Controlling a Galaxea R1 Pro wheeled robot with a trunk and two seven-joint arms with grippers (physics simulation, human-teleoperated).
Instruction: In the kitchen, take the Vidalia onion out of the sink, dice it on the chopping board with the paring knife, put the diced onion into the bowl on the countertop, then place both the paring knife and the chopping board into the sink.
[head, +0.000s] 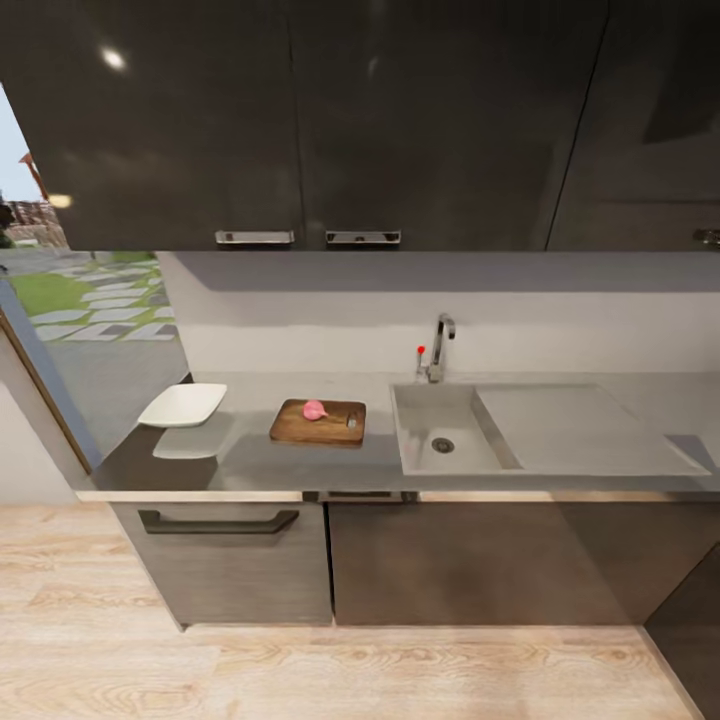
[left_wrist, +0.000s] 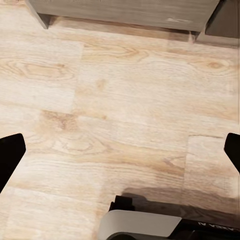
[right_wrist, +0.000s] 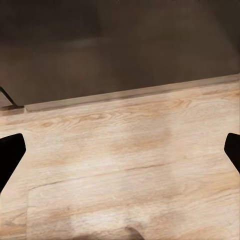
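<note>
On the grey countertop (head: 250, 462) lies the brown chopping board (head: 296, 428), with a pinkish onion (head: 315, 410) resting on it. A small handle slot is in the board's right end. To the board's left stands the white bowl (head: 183, 405). The grey sink (head: 413, 425) with its chrome tap (head: 441, 346) is to the board's right, its basin bare. My left gripper (left_wrist: 120, 155) is open over the wooden floor, holding nothing. My right gripper (right_wrist: 120, 155) is open too, above the floor near a dark cabinet front (right_wrist: 120, 50).
Dark glossy upper cabinets (head: 300, 120) hang over the counter. Below it are grey cabinet fronts with a drawer handle (head: 218, 522). A glass opening onto a garden (head: 90, 310) lies at the left. Part of my base (left_wrist: 145, 227) shows over the floor.
</note>
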